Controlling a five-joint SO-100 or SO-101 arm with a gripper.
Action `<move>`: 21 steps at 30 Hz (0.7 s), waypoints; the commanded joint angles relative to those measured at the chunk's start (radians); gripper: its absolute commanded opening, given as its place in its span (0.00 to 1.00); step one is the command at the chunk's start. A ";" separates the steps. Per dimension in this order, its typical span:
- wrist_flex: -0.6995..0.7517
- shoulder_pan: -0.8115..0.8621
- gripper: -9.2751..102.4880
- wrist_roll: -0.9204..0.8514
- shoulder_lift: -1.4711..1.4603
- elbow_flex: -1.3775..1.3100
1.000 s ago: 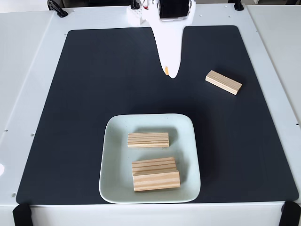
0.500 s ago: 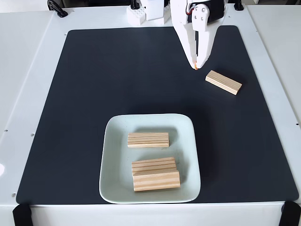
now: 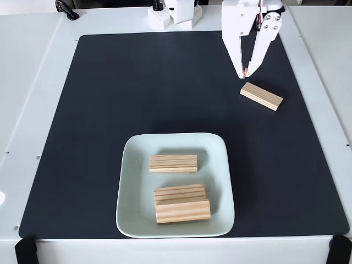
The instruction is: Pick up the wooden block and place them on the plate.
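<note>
The gripper (image 3: 245, 75), jaws closed and empty, has swung right to the last wooden block (image 3: 261, 96) at two o'clock; three blocks already fill the plate (image 3: 132, 181).

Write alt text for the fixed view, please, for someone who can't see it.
A white robot gripper hangs with its fingertips together just above one wooden block lying on a black mat. Nearer the camera, a pale square plate holds three more blocks, two of them pressed together at its near side.
</note>
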 commanded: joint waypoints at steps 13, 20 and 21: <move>0.031 0.014 0.08 -0.660 -0.063 -0.067; 0.034 -0.003 0.31 -0.603 -0.061 -0.058; 0.034 -0.006 0.35 -0.600 -0.060 -0.049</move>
